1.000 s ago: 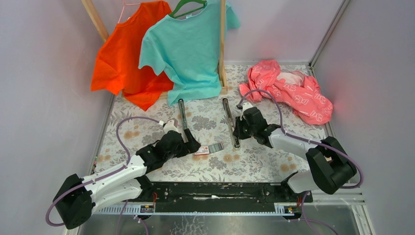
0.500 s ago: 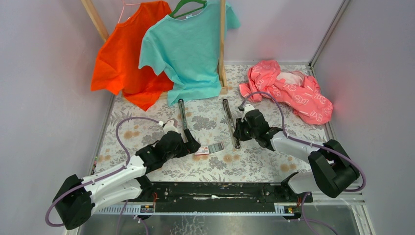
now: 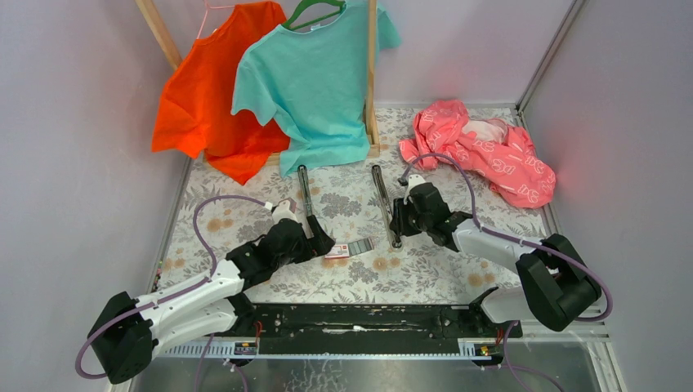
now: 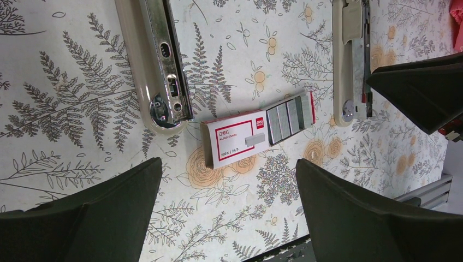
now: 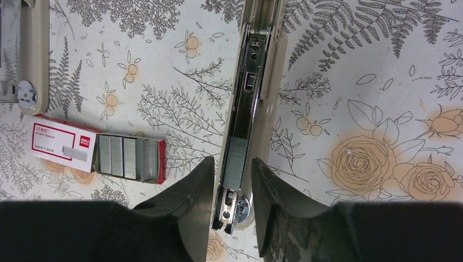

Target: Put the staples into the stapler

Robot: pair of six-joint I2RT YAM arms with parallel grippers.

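Observation:
The staples box (image 3: 350, 248), white and red with its tray of grey strips slid out, lies flat on the floral tablecloth between the arms. It also shows in the left wrist view (image 4: 256, 134) and the right wrist view (image 5: 98, 153). The stapler (image 3: 382, 200) lies opened, and a grey staple strip (image 5: 236, 158) sits in its channel (image 5: 248, 87). My right gripper (image 5: 233, 164) straddles the stapler's near end, narrowly open, with small gaps beside the strip. My left gripper (image 4: 228, 166) is wide open and empty, just left of the box.
A second long beige-and-chrome stapler piece (image 3: 304, 189) lies left of the box. At the back, orange and teal shirts (image 3: 310, 73) hang on a wooden rack and a pink garment (image 3: 482, 151) lies in a heap. Grey walls close in both sides.
The right arm's elbow has shifted slightly to the right while its gripper stays at the stapler's near end. The left arm and the box have not moved.

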